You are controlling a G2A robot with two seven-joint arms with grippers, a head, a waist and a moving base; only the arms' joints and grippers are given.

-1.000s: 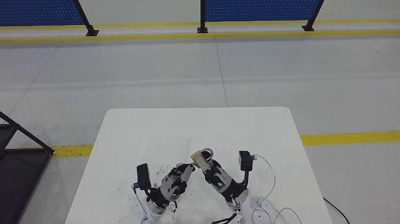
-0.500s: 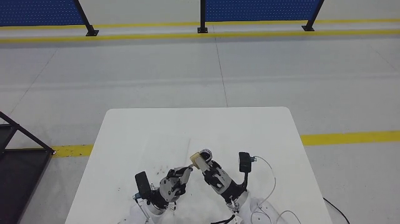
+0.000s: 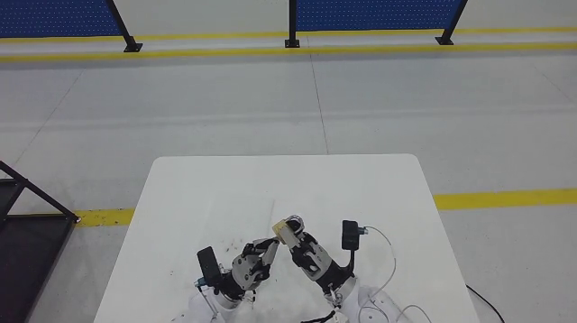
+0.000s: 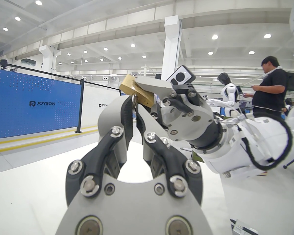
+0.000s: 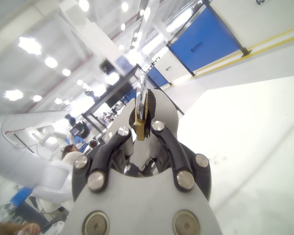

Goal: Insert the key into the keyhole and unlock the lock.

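The left gripper (image 4: 134, 108), pinched narrow on the key (image 4: 135, 101), rolls its wrist slightly without travelling. At its 1 o'clock the lock (image 3: 286, 229), clamped in the right gripper (image 5: 144, 110), barely shifts. Likely the key is seated and turning.

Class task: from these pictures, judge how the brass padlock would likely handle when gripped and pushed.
The padlock looks like solid brass, so probably rigid and heavy for its size. Its smooth metal faces could slip or pivot in the right tool if the key pushes on it.
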